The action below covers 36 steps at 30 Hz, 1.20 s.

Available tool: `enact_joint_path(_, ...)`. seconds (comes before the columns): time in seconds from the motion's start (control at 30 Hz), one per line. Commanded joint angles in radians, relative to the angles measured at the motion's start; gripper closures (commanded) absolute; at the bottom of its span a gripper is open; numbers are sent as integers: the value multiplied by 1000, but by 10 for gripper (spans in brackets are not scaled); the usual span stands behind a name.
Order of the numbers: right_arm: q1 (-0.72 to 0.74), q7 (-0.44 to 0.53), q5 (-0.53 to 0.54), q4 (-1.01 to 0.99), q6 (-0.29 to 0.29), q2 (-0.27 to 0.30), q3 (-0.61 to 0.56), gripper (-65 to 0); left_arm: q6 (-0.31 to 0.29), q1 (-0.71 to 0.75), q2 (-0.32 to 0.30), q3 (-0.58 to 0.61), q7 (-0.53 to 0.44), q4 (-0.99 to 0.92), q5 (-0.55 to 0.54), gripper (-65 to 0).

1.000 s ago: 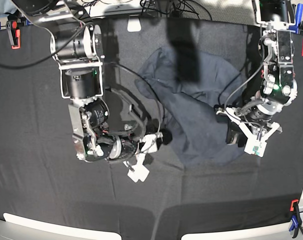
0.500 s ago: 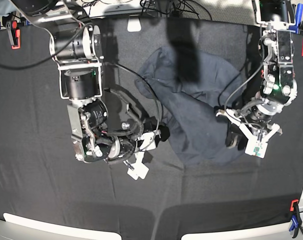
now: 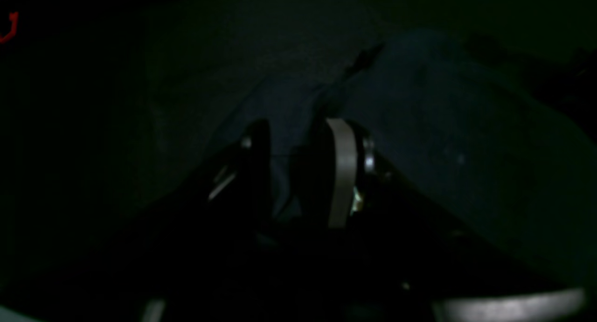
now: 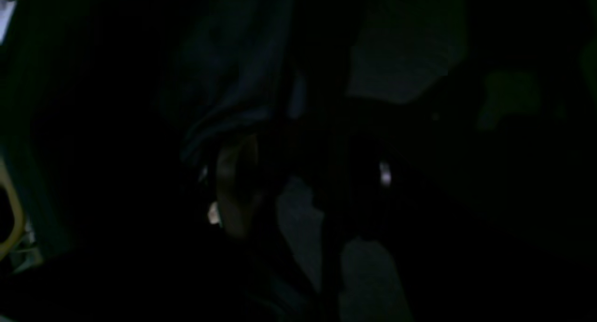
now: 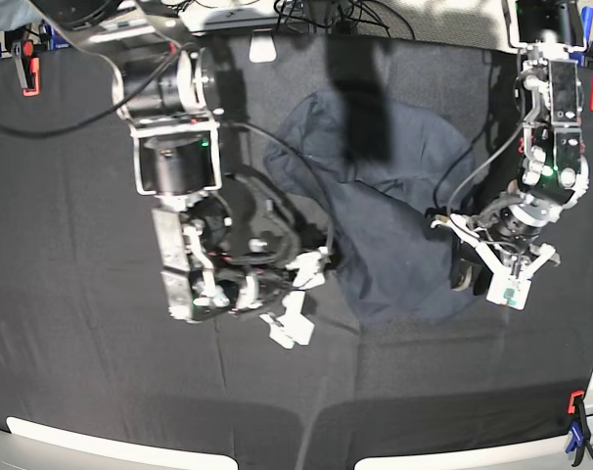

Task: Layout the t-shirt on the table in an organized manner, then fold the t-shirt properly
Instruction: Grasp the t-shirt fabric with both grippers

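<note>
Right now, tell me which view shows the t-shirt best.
The base view: the whole t-shirt lies crumpled on the table between both arms. The left wrist view shows only dim cloth around its gripper's fingers; the right wrist view is almost black, with faint folds.

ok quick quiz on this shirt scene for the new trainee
1. True or false: the t-shirt lies spread flat on the table.
2. In the base view, the left end effector is at the t-shirt's: a) lower right edge b) left edge c) top edge.
3. What colour is the clamp at the table's upper left corner in the base view?
Key: 1 false, it is bunched up; 2 a; 3 red.
</note>
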Motion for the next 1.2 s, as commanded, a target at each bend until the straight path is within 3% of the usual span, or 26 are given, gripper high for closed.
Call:
enact_joint_path(0.0, 33, 10, 27, 16, 19, -14, 0, -309, -1, -19, -8, -4, -27, 16, -24, -181)
enact_joint_path(0.57, 35, 12, 34, 16, 18, -109, 1, -309, -1, -19, -8, -4, -8, 16, -31, -181)
enact_joint_path(0.9, 47, 10, 470, 16, 19, -109, -5, -309, -1, -19, -8, -4, -7, 16, -30, -181)
enact_joint_path(1.17, 74, 9, 442, 16, 20, -109, -5, -309, -1, -19, -8, -4, -7, 16, -30, -181)
